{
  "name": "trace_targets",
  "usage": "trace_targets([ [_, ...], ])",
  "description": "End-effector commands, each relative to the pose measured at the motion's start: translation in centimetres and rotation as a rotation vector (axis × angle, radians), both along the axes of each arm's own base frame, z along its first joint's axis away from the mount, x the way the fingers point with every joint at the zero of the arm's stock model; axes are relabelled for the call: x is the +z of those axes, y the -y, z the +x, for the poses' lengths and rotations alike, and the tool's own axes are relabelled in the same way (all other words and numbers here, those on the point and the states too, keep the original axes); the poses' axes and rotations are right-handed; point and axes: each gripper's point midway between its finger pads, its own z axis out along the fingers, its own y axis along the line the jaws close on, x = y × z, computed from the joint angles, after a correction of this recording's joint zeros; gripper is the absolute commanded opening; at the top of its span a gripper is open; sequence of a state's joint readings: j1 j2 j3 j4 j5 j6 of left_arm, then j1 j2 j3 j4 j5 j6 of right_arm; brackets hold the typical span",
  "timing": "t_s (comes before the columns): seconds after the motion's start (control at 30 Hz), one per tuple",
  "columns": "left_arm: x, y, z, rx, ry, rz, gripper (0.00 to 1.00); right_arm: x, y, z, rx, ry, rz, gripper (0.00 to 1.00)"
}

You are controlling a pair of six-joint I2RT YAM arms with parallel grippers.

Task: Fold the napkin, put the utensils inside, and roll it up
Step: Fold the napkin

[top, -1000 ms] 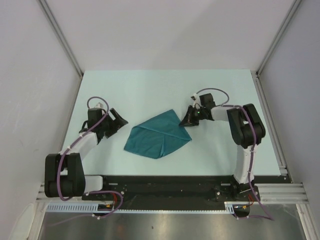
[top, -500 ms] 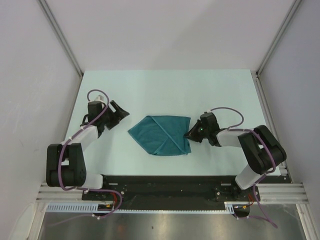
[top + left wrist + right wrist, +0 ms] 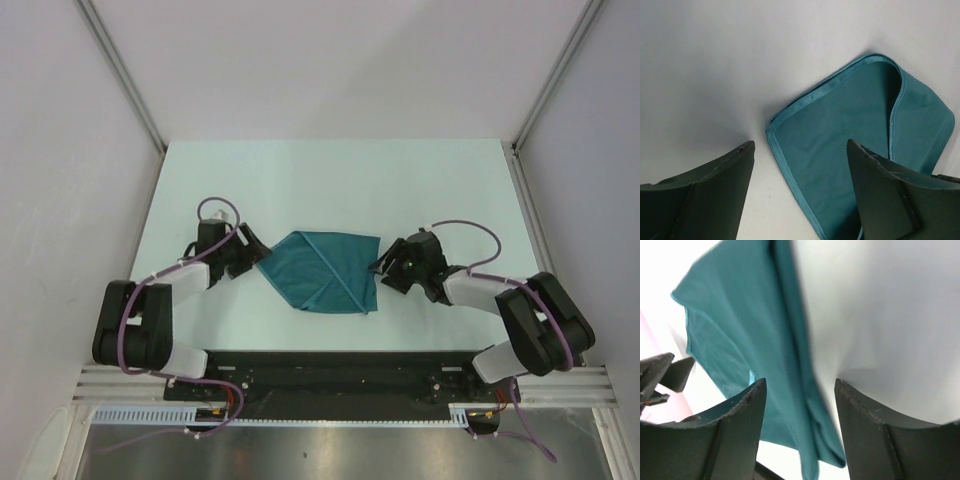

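Napkin (image 3: 325,272): teal cloth, slight sheen, hemmed edges; folded in overlapping layers, tapering to a point at its left; lies flat mid-table between the two hands
Left hand (image 3: 256,257): jaws wide at that point, holding nothing
Right hand (image 3: 384,272): jaws apart over the right edge, gripping nothing
Table (image 3: 330,180): pale, matt
Walls (image 3: 330,70): plain white panels

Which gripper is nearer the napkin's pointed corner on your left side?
Left. The left gripper is right at that corner of the napkin, jaws open with the tip between them. The right gripper, also open, is at the opposite right edge.
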State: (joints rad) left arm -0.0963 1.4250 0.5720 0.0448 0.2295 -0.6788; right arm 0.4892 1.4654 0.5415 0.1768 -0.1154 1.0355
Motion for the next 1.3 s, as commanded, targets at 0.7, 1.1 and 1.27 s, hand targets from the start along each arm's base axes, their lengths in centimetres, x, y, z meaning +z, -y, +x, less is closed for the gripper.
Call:
trace_targets([
  [0.7, -2.0, 2.4, 6.1, -0.027, -0.05, 0.036, 0.0, -3.4, 1.0, -2.5, 0.168, -0.117, 0.054, 0.49],
  [1.1, 0.9, 1.4, 12.7, -0.004, -0.009, 0.016, 0.0, 2.1, 4.5, 3.0, 0.156, 0.114, -0.089, 0.56],
  [1.27, 0.9, 1.3, 10.8, -0.007, -0.015, 0.01, 0.0, 3.1, 4.9, 5.2, 0.187, 0.148, -0.068, 0.57],
])
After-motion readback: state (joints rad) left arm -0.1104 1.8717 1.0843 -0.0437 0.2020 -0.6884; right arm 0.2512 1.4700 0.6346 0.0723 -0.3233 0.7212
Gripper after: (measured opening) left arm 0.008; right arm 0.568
